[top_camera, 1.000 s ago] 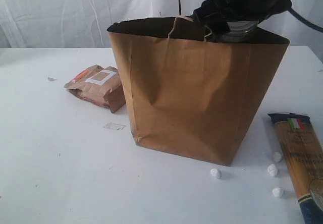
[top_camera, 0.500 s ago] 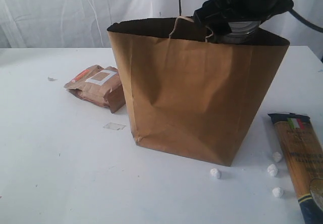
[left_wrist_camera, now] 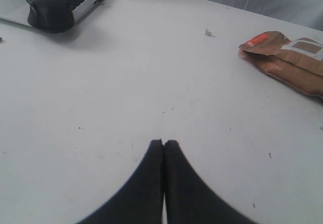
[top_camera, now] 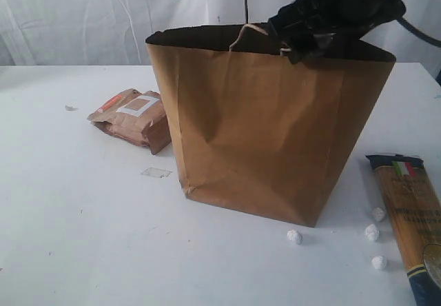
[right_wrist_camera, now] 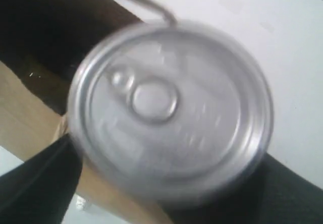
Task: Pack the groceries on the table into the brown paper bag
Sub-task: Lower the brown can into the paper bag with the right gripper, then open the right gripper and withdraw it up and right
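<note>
The right end effector hangs at the mouth of the brown paper bag, its jaws spread wide to either side of the pull-tab can. In the right wrist view the can's lid fills the frame and is smeared with motion blur. Whether the jaws are gripping it or have let it go cannot be told.

A moment ago the exterior view showed the can's silver body just under the end effector, level with the bag's rim. Now that spot is mostly dark and only a small patch of metal shows there. This suggests the can is going down into the bag, so this item is probably all but packed.

The left end effector is clenched shut on nothing, low over bare tabletop.

Further out, the brown labelled pouch lies on the tabletop just beside the bag on the left. The long spaghetti packet lies to the right, its near end cut off by the frame. Both are yet to be packed.

A few small white pellets sit near the bag's base. The bag's wall hides its inside, so its contents cannot be seen.
</note>
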